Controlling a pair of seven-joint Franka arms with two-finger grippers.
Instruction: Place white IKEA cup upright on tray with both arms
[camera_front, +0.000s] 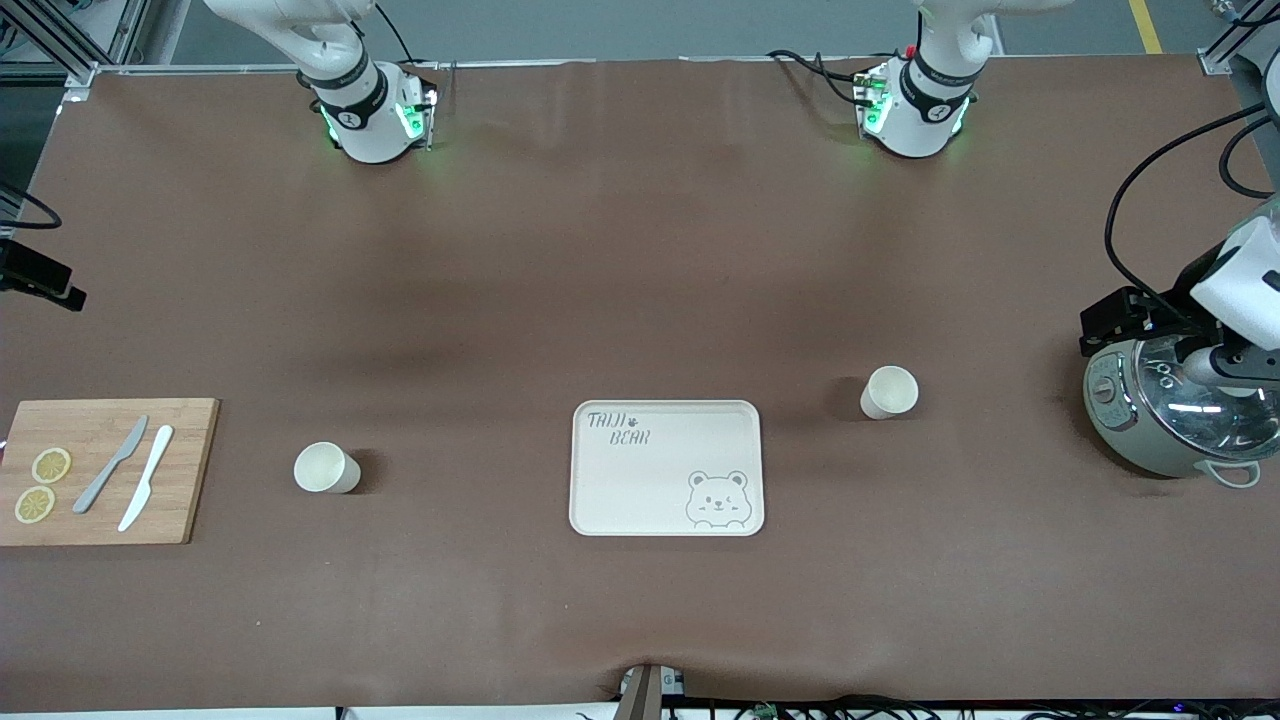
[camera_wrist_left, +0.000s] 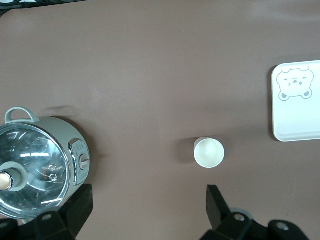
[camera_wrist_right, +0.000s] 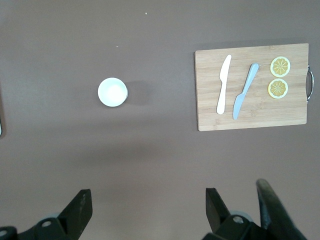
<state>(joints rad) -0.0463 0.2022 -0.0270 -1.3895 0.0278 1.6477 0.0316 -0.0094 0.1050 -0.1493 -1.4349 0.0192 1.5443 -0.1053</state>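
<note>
The cream tray (camera_front: 660, 480) with lettering and a bear drawing lies flat at mid-table with nothing on it. One white cup (camera_front: 888, 392) stands mouth up between the tray and the left arm's end; it also shows in the left wrist view (camera_wrist_left: 209, 152), beside the tray (camera_wrist_left: 300, 120). A second white cup (camera_front: 325, 468) stands mouth up toward the right arm's end and shows in the right wrist view (camera_wrist_right: 112, 92). My left gripper (camera_wrist_left: 150, 205) is open and empty, high over bare table between cup and cooker. My right gripper (camera_wrist_right: 148, 207) is open and empty, high over bare table.
A wooden cutting board (camera_front: 180, 470) with two knives and two lemon slices lies at the right arm's end. A grey rice cooker (camera_front: 1170, 410) with a glass lid stands at the left arm's end. Brown cloth covers the table.
</note>
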